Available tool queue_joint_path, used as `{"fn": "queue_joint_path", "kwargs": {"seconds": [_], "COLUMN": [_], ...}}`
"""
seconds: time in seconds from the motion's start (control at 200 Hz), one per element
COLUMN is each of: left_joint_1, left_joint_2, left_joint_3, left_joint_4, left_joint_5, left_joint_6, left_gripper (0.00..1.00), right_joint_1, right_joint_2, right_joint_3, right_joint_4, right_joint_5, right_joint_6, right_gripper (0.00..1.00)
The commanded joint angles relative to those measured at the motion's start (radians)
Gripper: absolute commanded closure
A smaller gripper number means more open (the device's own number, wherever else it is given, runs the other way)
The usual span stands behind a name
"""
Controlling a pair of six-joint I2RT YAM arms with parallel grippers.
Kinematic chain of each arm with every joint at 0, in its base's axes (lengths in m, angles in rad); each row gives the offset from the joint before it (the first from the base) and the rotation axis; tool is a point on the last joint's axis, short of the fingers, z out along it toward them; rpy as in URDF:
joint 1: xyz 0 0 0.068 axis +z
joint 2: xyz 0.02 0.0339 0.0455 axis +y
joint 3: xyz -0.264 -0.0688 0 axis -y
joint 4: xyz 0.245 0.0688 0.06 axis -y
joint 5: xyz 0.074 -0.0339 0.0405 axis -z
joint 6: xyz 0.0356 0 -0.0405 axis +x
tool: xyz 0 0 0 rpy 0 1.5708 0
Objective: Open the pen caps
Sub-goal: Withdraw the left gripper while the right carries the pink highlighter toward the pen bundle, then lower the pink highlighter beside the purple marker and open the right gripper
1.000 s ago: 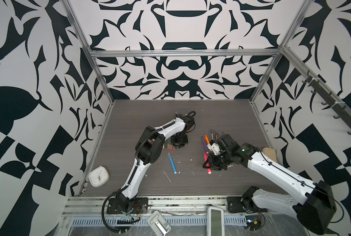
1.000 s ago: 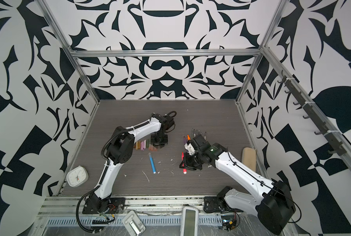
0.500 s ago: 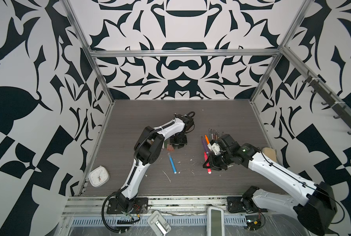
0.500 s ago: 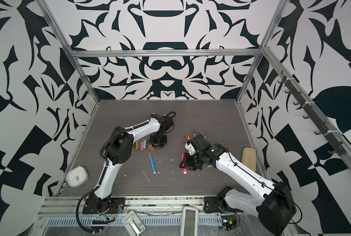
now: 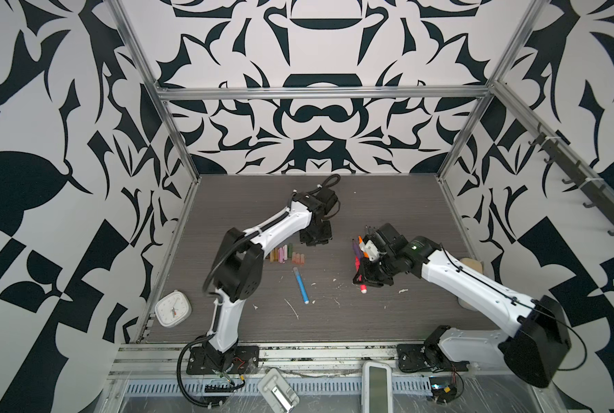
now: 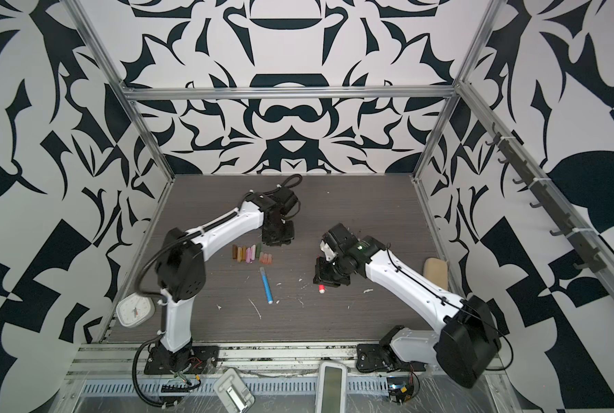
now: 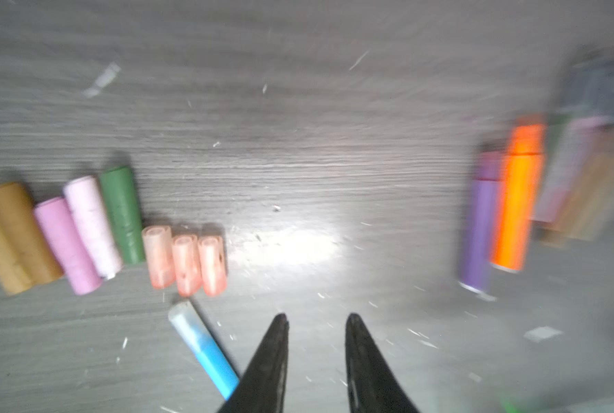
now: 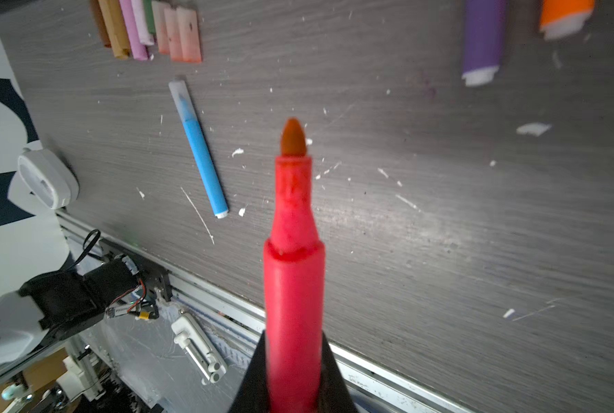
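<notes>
1. Black jaws of the left gripper [image 7: 316, 318] had eased apart over the last second and stood released, nothing between them; it hung just behind the row of pen caps [image 7: 94, 229], so a cap seemed newly set down.
2. Right gripper [image 8: 293, 343] stayed clenched on the red pen [image 8: 293, 250]; its long axis ran straight out from the jaws, bare felt tip leading, cap already off.
3. Blue pen [image 7: 205, 350] lay beside the left jaws, lengthwise toward the caps, pale cap end nearest them; still capped, probably next.
4. Three peach caps [image 7: 187, 262] lay side by side just ahead of the left jaws, open mouths turned away.
</notes>
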State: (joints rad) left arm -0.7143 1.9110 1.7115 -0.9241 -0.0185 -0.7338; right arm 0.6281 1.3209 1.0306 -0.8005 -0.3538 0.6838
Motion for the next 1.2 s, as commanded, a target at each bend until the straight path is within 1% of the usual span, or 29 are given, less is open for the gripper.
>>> {"fn": "queue_joint_path", "kwargs": {"seconds": [0.0,0.035,0.06,0.1,0.12,0.14,0.15,0.26,0.33,0.345,0.405,0.445,0.5,0.56,0.65,0.765,0.815,0.83,0.91,1.03,1.195], "left_joint_1": [0.014,0.018,0.024,0.039,0.049,0.064,0.071,0.183,0.242,0.252,0.272,0.278,0.287,0.298,0.312,0.324,0.335,0.339,0.365,0.388,0.396], "left_joint_2": [-0.216,-0.278,-0.323,-0.387,-0.415,-0.444,-0.457,-0.58,-0.629,-0.662,-0.698,-0.712,-0.723,-0.717,-0.686,-0.645,-0.644,-0.615,-0.593,-0.58,-0.577], "left_joint_3": [-0.096,-0.137,-0.168,-0.213,-0.234,-0.256,-0.263,-0.383,-0.441,-0.45,-0.467,-0.473,-0.481,-0.481,-0.462,-0.415,-0.404,-0.4,-0.396,-0.395,-0.398], "left_joint_4": [0.187,0.234,0.26,0.287,0.295,0.298,0.299,0.329,0.339,0.336,0.314,0.299,0.296,0.297,0.287,0.251,0.249,0.249,0.252,0.235,0.238], "left_joint_5": [-0.011,-0.019,-0.021,-0.026,-0.027,-0.027,-0.028,0.053,0.097,0.101,0.091,0.073,0.077,0.091,0.106,0.076,0.076,0.078,0.103,0.099,0.109], "left_joint_6": [0.006,0.007,0.007,0.003,-0.004,-0.015,-0.021,-0.071,-0.078,-0.076,-0.054,-0.038,-0.019,-0.007,0.007,0.026,0.031,0.031,0.029,0.018,0.011], "left_gripper": [0.59,0.54,0.49,0.37,0.25,0.04,0.0,0.01,0.01,0.01,0.01,0.01,0.01,0.01,0.01,0.01,0.01,0.01,0.0,0.01,0.01], "right_joint_1": [-0.002,-0.003,-0.003,-0.003,-0.003,-0.003,-0.002,-0.004,0.005,0.008,0.016,0.019,0.022,0.023,0.024,0.027,0.026,0.027,0.026,0.028,0.027], "right_joint_2": [0.09,0.129,0.158,0.204,0.236,0.266,0.281,0.45,0.546,0.565,0.618,0.645,0.68,0.713,0.757,0.793,0.799,0.799,0.799,0.793,0.798], "right_joint_3": [0.147,0.193,0.227,0.278,0.309,0.335,0.349,0.498,0.58,0.594,0.632,0.647,0.664,0.679,0.693,0.697,0.689,0.687,0.667,0.632,0.613], "right_joint_4": [-0.064,-0.075,-0.086,-0.102,-0.11,-0.121,-0.126,-0.194,-0.245,-0.251,-0.27,-0.273,-0.281,-0.29,-0.287,-0.291,-0.292,-0.292,-0.29,-0.28,-0.274], "right_joint_5": [0.143,0.169,0.189,0.215,0.227,0.239,0.246,0.299,0.361,0.379,0.442,0.472,0.506,0.536,0.534,0.531,0.534,0.534,0.533,0.529,0.518], "right_joint_6": [-0.098,-0.114,-0.122,-0.133,-0.142,-0.151,-0.154,-0.173,-0.186,-0.185,-0.177,-0.175,-0.167,-0.165,-0.173,-0.173,-0.166,-0.164,-0.159,-0.161,-0.168], "right_gripper": [1.0,1.0,1.0,1.0,1.0,1.0,1.0,1.0,1.0,1.0,1.0,1.0,1.0,1.0,1.0,1.0,1.0,1.0,1.0,0.99,0.97]}}
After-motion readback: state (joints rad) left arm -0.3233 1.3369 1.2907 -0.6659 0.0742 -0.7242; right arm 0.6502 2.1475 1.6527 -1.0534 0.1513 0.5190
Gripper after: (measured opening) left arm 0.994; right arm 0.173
